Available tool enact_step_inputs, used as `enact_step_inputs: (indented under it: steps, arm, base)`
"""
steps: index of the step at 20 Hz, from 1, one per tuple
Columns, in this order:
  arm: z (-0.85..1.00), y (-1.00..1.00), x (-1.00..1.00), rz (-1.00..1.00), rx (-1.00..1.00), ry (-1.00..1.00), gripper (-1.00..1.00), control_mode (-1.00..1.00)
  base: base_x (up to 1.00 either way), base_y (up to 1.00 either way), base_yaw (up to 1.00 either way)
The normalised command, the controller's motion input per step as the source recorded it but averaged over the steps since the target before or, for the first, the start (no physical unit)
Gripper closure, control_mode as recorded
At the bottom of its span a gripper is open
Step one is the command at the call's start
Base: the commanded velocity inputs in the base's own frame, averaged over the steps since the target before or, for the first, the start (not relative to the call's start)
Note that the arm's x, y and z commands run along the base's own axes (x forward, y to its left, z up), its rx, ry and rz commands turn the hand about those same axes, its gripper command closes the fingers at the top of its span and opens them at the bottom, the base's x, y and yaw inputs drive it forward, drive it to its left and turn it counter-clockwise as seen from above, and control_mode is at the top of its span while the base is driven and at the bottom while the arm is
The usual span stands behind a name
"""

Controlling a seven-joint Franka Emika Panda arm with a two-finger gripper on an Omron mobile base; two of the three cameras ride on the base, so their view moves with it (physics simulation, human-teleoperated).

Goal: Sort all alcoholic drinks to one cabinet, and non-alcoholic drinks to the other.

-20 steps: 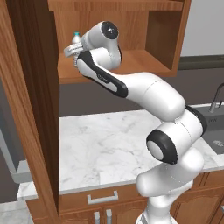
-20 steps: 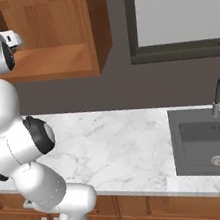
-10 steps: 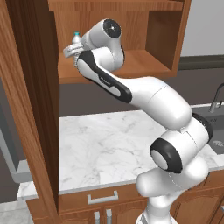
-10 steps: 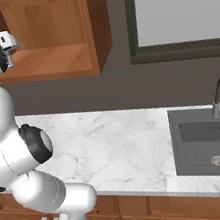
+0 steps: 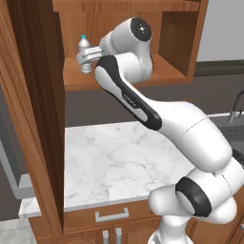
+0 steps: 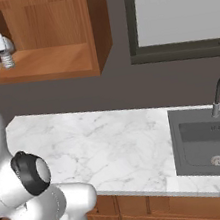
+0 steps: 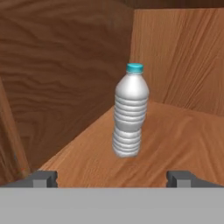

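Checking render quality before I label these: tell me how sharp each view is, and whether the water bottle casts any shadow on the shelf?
Hand view: water bottle sharp, with only a faint dark patch at its base on the cabinet shelf. Left base view: evenly lit, no glare. Right base view: crisp; shelf interior brighter than the grey wall.

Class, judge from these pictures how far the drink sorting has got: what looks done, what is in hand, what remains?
Done: the water bottle stands upright on the cabinet shelf, free of the gripper.
In hand: nothing; the fingers are spread wide in front of the bottle, touching nothing.
Left: the alcoholic drinks are not in these views, so whether they are sorted cannot be told; the counter in front holds none.
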Motion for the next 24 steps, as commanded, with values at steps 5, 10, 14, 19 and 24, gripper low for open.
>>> enact_step_inputs:
  steps: [5, 10, 14, 19, 24]
  arm:
    - [0.0, -0.77, -0.99, 0.0, 0.02, 0.0, -1.0, -1.0]
    - [0.0, -0.74, -0.89, -0.06, 0.0, 0.0, -1.0, -1.0]
    - [0.0, -0.47, -0.93, -0.1, 0.0, 0.0, -1.0, -1.0]
    - [0.0, -0.29, -1.0, -0.13, 0.0, 0.03, -1.0, -1.0]
    - [0.0, -0.3, -0.74, -0.14, 0.0, 0.15, -1.0, -1.0]
  base:
    - [0.0, 0.0, 0.0]
    - [0.0, 0.0, 0.0]
    - [0.0, 0.0, 0.0]
    - [0.0, 0.0, 0.0]
    - [0.0, 0.0, 0.0]
